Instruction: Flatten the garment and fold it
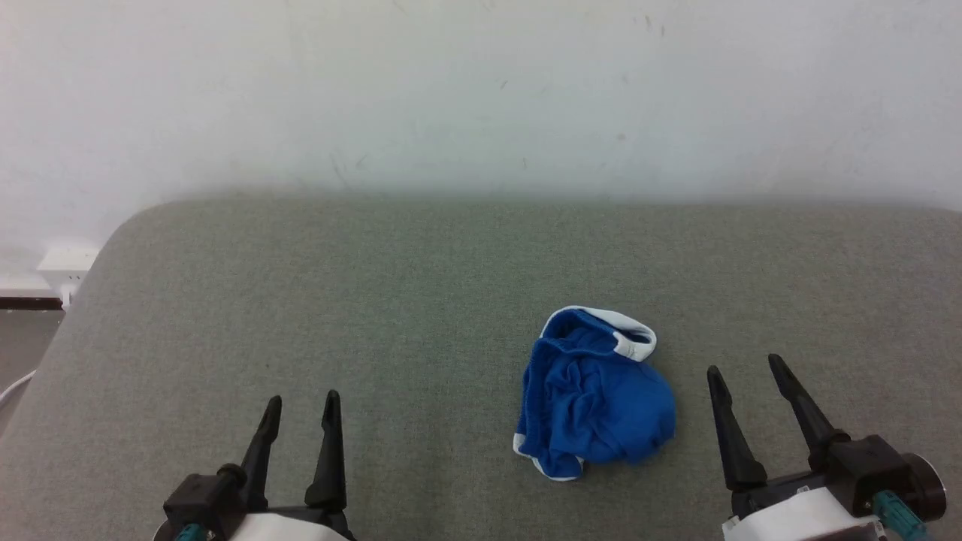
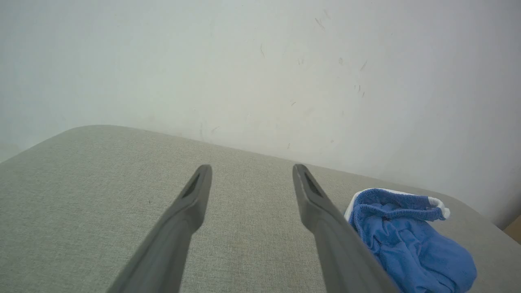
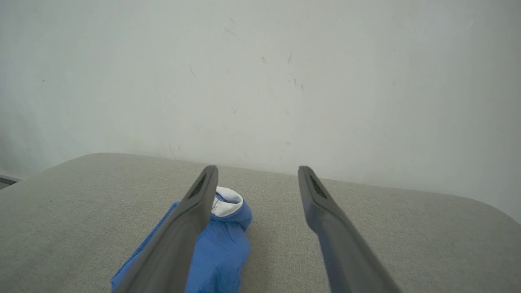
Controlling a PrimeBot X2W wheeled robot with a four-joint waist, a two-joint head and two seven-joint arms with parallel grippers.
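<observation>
Currently the garment is lying bunched on the grey pad, just left of the jaws of the right gripper and well right of those of the left gripper. Both pairs are standing apart, empty. Flattening and folding are both remaining.

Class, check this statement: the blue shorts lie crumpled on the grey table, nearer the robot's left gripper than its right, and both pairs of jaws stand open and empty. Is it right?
One mistake. The head view shows the shorts crumpled on the grey table nearer the right gripper, not the left gripper. The rest holds: both pairs of jaws stand open and empty.
</observation>
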